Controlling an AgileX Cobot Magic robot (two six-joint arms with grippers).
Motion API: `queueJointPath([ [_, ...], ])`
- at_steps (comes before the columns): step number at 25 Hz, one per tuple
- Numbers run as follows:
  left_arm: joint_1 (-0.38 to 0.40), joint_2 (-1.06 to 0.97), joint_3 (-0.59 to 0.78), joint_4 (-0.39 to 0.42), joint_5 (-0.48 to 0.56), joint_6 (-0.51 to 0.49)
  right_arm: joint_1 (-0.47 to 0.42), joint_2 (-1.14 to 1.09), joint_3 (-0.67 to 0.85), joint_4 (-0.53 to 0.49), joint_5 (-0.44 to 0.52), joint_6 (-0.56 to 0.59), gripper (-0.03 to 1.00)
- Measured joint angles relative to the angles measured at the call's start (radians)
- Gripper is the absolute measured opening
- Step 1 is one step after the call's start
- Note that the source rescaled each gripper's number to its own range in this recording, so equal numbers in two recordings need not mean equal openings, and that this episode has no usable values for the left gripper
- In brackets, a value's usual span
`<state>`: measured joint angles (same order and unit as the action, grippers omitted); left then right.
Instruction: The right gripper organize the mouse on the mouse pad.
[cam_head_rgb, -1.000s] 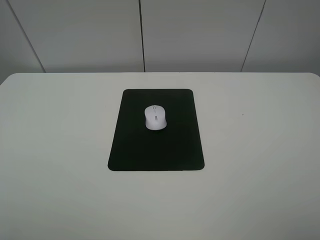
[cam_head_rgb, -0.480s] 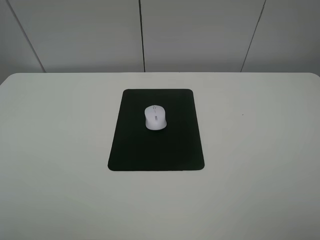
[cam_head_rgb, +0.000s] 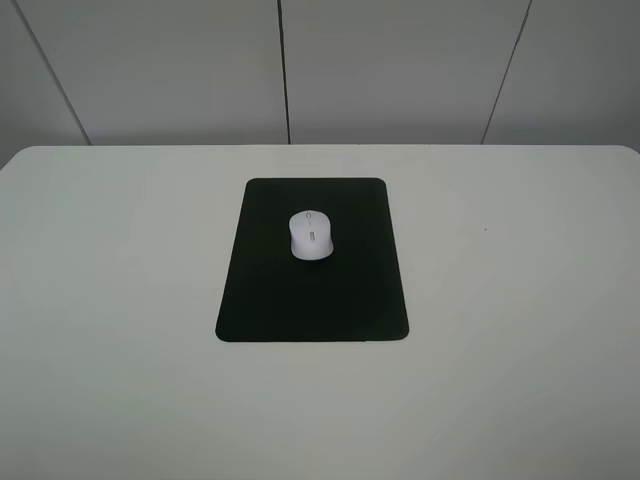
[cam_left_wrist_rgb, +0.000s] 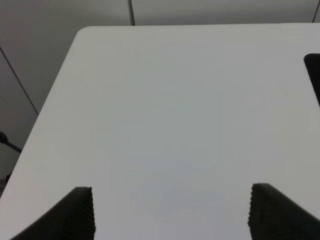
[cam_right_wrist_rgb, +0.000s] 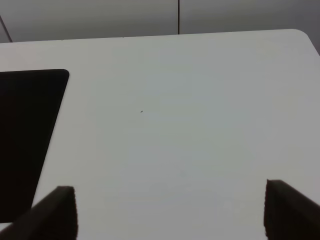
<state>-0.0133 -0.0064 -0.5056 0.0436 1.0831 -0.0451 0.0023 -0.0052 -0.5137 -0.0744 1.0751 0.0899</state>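
Nothing moved; mouse (cam_head_rgb: 311, 235) lies lengthwise along mouse pad (cam_head_rgb: 312, 300).

Left gripper (cam_left_wrist_rgb: 170, 212) over bare white worktop (cam_left_wrist_rgb: 175, 115)

Its two dark fingers (cam_left_wrist_rgb: 80, 212) stand wide apart at the bottom; the mouse pad (cam_left_wrist_rgb: 314, 75) edge peeks in at right.

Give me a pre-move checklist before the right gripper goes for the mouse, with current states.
1. Mouse lies fully on the mouse pad: ok.
2. Mouse sits in the pad's far half, not centred: not ok if centring is wanted.
3. Right gripper open and empty: ok.
4. Left gripper open, over bare table, away from the pad: ok.
5. Neither arm shows in the high view, nothing between gripper and mouse: ok.
6. Mouse visible to the right wrist camera: not ok, only the pad's edge shows.
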Motion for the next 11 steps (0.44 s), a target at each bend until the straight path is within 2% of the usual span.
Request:
queueJointPath([
  [11,0.000,0.000,0.000,0.000,0.000,0.000,0.000,0.000,0.000,0.000,0.000,0.000,1.00],
])
